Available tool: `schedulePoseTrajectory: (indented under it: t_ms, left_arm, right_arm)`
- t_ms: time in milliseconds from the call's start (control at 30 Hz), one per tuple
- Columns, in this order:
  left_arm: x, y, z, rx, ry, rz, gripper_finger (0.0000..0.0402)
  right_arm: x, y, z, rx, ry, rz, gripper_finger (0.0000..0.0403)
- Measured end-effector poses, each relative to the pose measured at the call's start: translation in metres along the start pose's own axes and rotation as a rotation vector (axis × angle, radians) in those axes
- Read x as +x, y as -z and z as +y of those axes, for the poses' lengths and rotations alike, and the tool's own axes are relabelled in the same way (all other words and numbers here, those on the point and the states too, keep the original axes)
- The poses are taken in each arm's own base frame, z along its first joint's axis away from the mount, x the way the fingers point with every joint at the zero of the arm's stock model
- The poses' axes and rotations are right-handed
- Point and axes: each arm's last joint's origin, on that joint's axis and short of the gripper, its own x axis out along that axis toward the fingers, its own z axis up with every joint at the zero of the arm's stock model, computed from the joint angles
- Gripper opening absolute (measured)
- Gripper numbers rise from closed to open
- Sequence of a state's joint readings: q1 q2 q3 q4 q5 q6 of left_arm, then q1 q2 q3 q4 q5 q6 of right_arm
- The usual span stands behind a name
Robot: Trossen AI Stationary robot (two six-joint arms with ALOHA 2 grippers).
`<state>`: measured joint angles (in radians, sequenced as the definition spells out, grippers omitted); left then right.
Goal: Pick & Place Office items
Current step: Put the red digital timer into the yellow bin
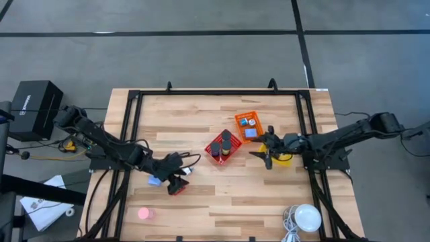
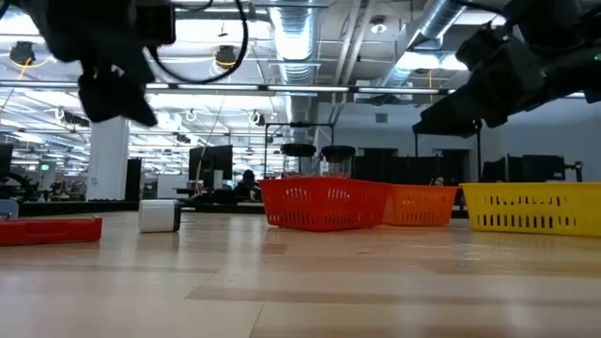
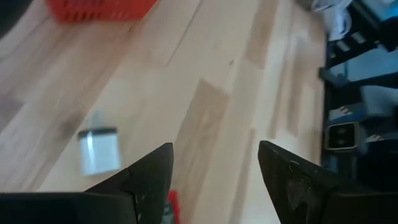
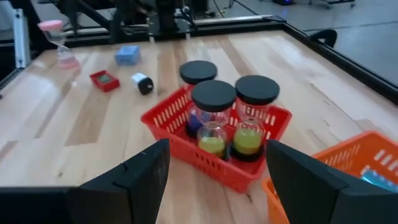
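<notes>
My left gripper [image 3: 214,149] is open and hovers above the table near its near left part [image 1: 176,175]. Just under it lie a red-framed piece [image 1: 177,189], a blue block [image 1: 154,180] and a small white-and-black roll [image 3: 99,149], which lies on its side. A pink-topped piece [image 1: 144,214] stands closer to the near edge. My right gripper [image 4: 214,146] is open too, raised beside the yellow basket [image 1: 285,158], facing the red basket [image 4: 214,146]. That basket holds three black-lidded jars [image 4: 214,96].
The orange basket [image 1: 249,126] with blue items sits behind the red basket [image 1: 222,148]. A white round lamp [image 1: 307,218] stands at the near right corner. A black frame [image 1: 134,101] borders the table. Bare wood lies between the red-framed piece and the lamp.
</notes>
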<state>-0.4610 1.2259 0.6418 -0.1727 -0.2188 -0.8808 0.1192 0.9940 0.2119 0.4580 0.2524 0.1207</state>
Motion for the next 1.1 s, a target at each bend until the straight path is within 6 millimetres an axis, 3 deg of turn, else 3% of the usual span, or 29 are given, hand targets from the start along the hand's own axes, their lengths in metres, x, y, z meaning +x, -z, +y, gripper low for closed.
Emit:
schedulePoseTrajectory:
  t_ms: [167,400,533,833,1100]
  left_arm:
    - [0.004,-0.006,-0.009,0.014,-0.017,0.015,0.0226]
    - [0.040,-0.007,-0.026,0.036,-0.084,0.215,0.0209]
    - [0.049,-0.010,-0.034,0.048,-0.166,0.284,0.0211]
    - [0.046,-0.001,-0.023,-0.067,-0.391,0.359,0.0210]
    - [0.051,0.012,-0.025,-0.029,-0.437,0.354,0.0210]
  right_arm:
    - [0.004,0.005,-0.003,-0.002,0.021,0.034,0.0255]
    - [0.007,0.007,-0.003,-0.004,0.022,0.049,0.0255]
    - [0.007,0.007,-0.002,-0.004,0.022,0.047,0.0255]
    - [0.007,0.007,-0.002,-0.005,0.022,0.052,0.0255]
    - [0.007,0.008,-0.002,-0.006,0.005,0.063,0.0255]
